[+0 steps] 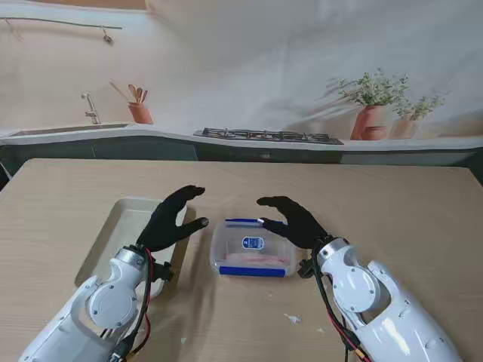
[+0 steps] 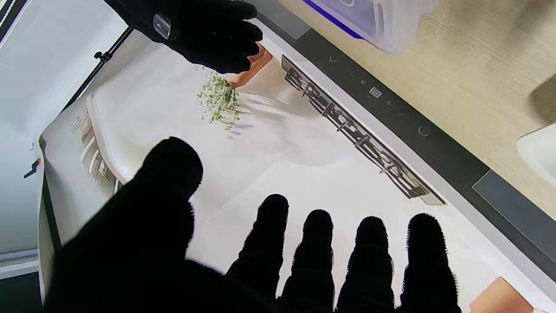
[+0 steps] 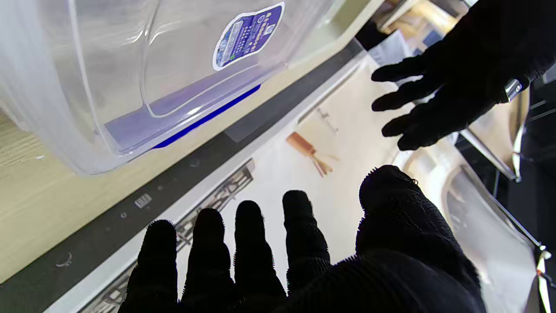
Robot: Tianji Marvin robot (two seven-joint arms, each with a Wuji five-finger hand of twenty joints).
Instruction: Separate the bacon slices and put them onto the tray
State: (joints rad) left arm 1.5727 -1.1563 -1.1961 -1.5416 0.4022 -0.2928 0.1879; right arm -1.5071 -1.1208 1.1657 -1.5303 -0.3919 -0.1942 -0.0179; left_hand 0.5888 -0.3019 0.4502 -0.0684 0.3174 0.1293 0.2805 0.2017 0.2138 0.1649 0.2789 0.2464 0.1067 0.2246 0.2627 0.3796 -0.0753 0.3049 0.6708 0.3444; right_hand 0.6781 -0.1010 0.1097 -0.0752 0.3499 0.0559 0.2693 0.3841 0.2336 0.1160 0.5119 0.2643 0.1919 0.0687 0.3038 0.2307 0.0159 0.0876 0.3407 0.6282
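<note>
On the far left of the surface [image 1: 68,211] lies the tray [image 1: 115,226], pale and shallow, its long axis running away from me; what shows of it holds no bacon. The left hand [image 1: 169,220] hangs over the tray's right edge with fingers [image 2: 367,256] spread and holding nothing, palm turned toward the middle.

Just right of it sits the clear plastic box [image 1: 253,249], with a blue-trimmed lid that looks closed and a blue sticker on top. A pinkish layer, most likely the bacon [image 1: 256,260], shows through the near wall. The box's long axis runs left to right, so each short end faces one hand.

On the right, the right hand [image 1: 296,221] is spread and empty, its fingers [image 3: 249,248] reaching over the box's right end; whether they touch the lid I cannot tell.

The box lies between the two palms, a little closer to the right hand. My judgement is that opening it comes first, with the left hand better placed to carry slices to the tray.
</note>
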